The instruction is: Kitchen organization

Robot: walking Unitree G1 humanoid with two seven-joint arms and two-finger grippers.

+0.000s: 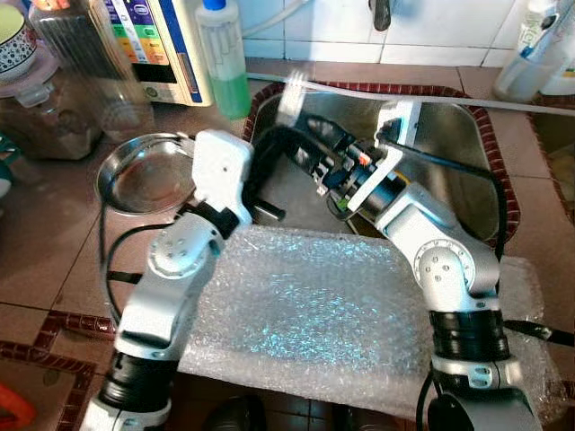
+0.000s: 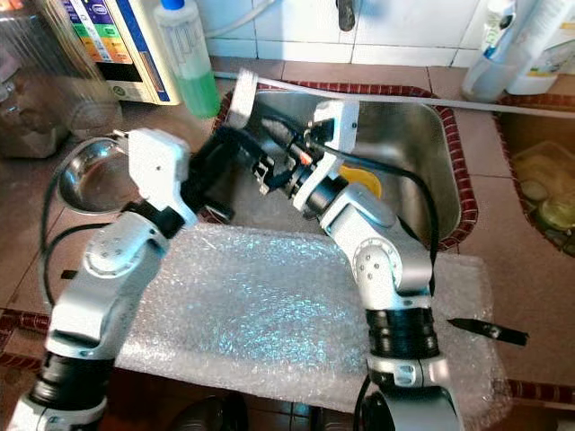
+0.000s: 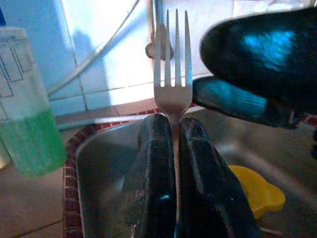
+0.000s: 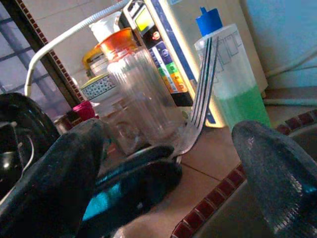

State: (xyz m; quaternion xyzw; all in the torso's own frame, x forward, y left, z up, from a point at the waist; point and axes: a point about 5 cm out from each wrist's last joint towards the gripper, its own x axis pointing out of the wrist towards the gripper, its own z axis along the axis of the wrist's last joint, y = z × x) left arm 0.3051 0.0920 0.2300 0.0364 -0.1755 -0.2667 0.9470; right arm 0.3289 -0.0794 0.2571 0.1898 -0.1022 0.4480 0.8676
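Observation:
A silver fork [image 3: 172,59] stands tines-up, its handle pinched between the two black fingers of my left gripper [image 3: 172,124], which is shut on it. In the eye views the fork [image 1: 292,94] is held above the left rim of the steel sink [image 1: 454,135], slightly blurred. My right gripper [image 1: 325,148] reaches in from the sink side, open, close beside the fork. Its fingers [image 4: 64,168] spread wide on either side of the left gripper's tip, not touching the fork [image 4: 200,99].
A sheet of bubble wrap [image 1: 314,305] covers the counter in front of the sink. A steel bowl [image 1: 144,175], a green soap bottle [image 1: 225,58] and a glass jar [image 1: 81,63] stand at the left. A yellow item [image 2: 364,180] lies in the sink. A dark knife [image 2: 490,330] lies at the right.

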